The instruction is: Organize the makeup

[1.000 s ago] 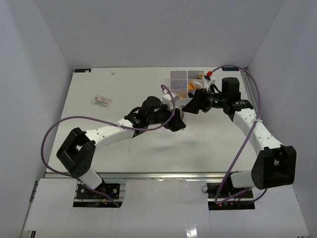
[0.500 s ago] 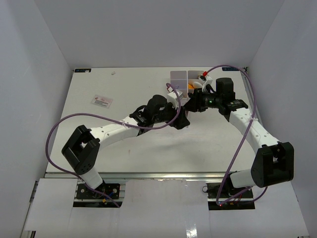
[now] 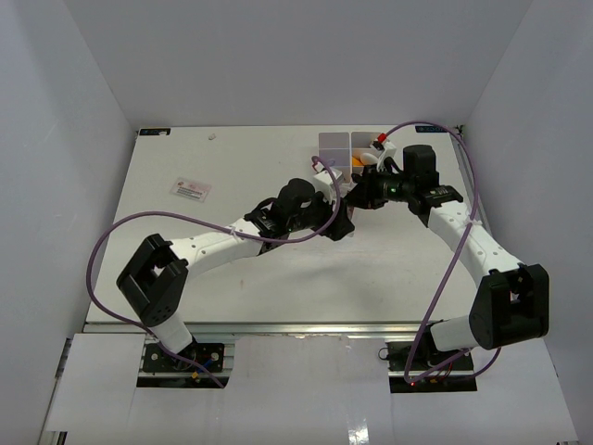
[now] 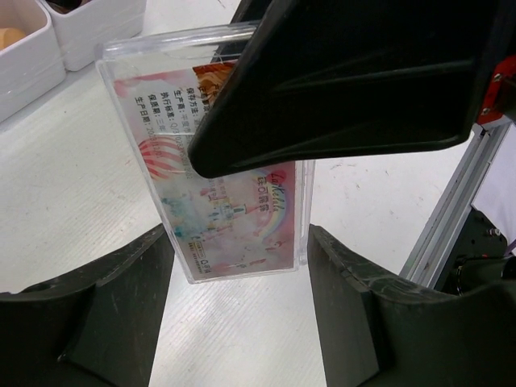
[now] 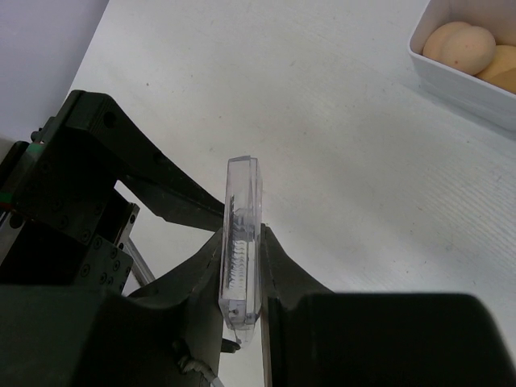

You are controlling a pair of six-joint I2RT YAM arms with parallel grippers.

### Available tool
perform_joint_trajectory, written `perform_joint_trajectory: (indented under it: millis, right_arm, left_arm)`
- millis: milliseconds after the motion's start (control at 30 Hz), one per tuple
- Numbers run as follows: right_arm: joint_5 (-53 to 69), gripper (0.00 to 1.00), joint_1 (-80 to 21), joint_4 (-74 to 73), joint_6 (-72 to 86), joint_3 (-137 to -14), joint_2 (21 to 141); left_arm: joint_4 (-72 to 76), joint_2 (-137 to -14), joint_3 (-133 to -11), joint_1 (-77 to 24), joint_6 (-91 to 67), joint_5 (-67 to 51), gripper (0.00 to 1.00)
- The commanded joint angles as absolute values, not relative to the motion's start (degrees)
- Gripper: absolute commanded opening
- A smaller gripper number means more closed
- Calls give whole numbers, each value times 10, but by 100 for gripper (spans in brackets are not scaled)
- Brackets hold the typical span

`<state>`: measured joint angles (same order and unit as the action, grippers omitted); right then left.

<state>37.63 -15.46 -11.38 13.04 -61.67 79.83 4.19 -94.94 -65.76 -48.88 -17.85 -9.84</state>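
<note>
Clear case, held off the table just near the box, is now pinched by the newly closed right gripper while the left gripper clamps its edges, so the handover looks midway.

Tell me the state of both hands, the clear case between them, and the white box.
clear case: closed, held on edge
right hand: shut on the case's flat faces
left hand: shut on the case across its width
white box: open-topped, sponges inside
</note>
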Motion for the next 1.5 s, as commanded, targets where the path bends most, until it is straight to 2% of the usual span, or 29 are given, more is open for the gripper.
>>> perform_joint_trajectory:
  millis: [0, 67, 100, 433, 567, 733, 1000, 1467]
  right_arm:
    - [381, 13, -155, -91, 86, -654, 780]
    - [375, 13, -154, -91, 71, -663, 781]
    - [372, 13, -152, -91, 68, -672, 785]
    - [305, 10, -153, -80, -15, -769, 860]
    - [287, 9, -156, -103, -51, -881, 942]
    - [269, 9, -165, -107, -94, -1014, 1045]
    - [297, 9, -166, -112, -215, -1157, 1163]
    - [352, 12, -165, -108, -345, -1203, 1252]
  left_arm:
    - [27, -895, -661, -486, -156, -81, 80]
    - [13, -876, -655, -487, -150, -82, 81]
    - [8, -868, -646, -486, -144, -77, 98]
    - [-115, -691, -569, -439, -109, -12, 98]
    - [-167, -612, -511, -384, -97, 12, 98]
    - [-156, -506, -407, -344, -101, 55, 98]
    - [-160, -489, -401, -344, -105, 70, 98]
    - [-160, -485, -398, -344, -104, 89, 98]
